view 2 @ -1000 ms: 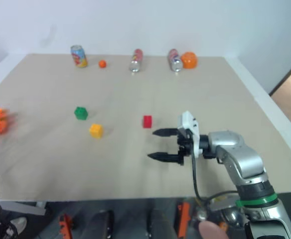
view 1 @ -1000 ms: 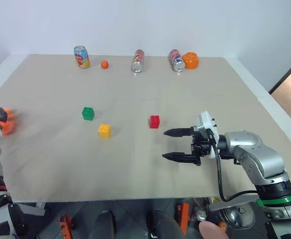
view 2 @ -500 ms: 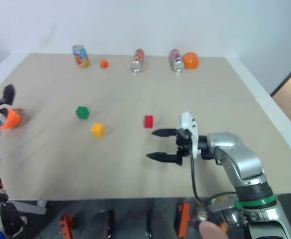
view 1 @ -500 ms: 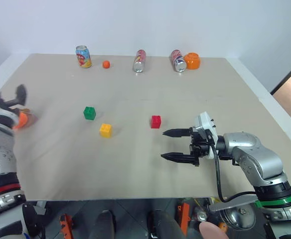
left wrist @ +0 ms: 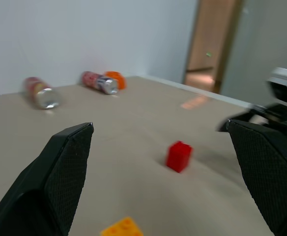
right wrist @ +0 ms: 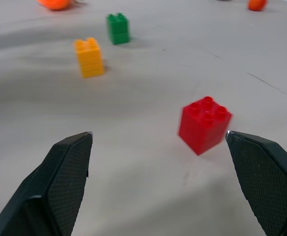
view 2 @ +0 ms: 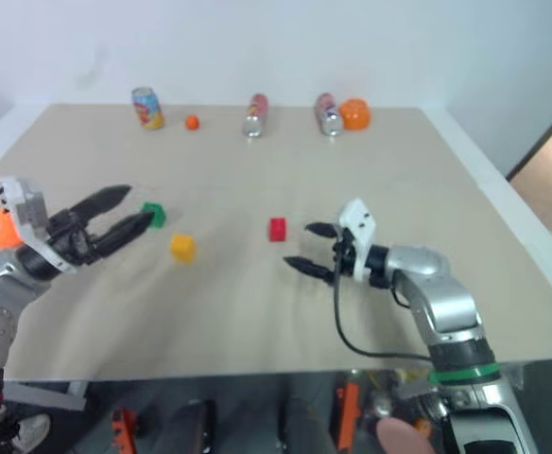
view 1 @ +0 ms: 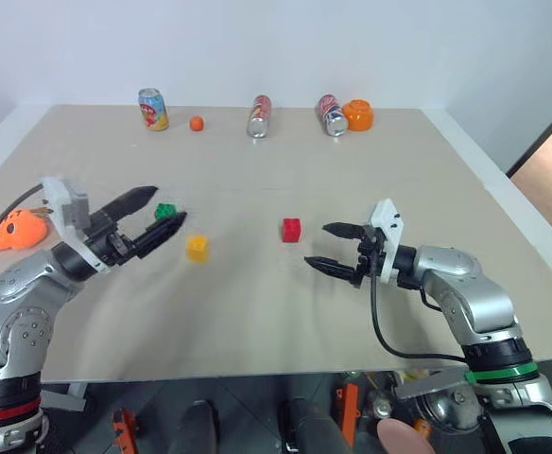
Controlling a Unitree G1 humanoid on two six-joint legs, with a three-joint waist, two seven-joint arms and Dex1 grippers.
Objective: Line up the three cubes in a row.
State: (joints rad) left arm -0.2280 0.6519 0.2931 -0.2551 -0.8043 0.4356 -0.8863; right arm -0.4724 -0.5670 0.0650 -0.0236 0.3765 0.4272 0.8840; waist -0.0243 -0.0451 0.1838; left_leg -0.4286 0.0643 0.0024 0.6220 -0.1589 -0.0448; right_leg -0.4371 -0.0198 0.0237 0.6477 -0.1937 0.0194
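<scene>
Three cubes [view 1: 291,229] between end effectors [view 1: 334,249].

The left gripper [view 1: 164,207], at the far left edge of the frame a second ago, now sits in the left-centre, fingers spread, overlapping the green cube [view 1: 165,211]. The right gripper [view 1: 328,247] is now closer to the red cube [view 1: 291,229]. An orange plush toy [view 1: 18,228] is now exposed at the left edge.

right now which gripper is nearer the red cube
Right. The right gripper sits open just beside the red cube, while the left gripper is farther off, by the green cube.
</scene>
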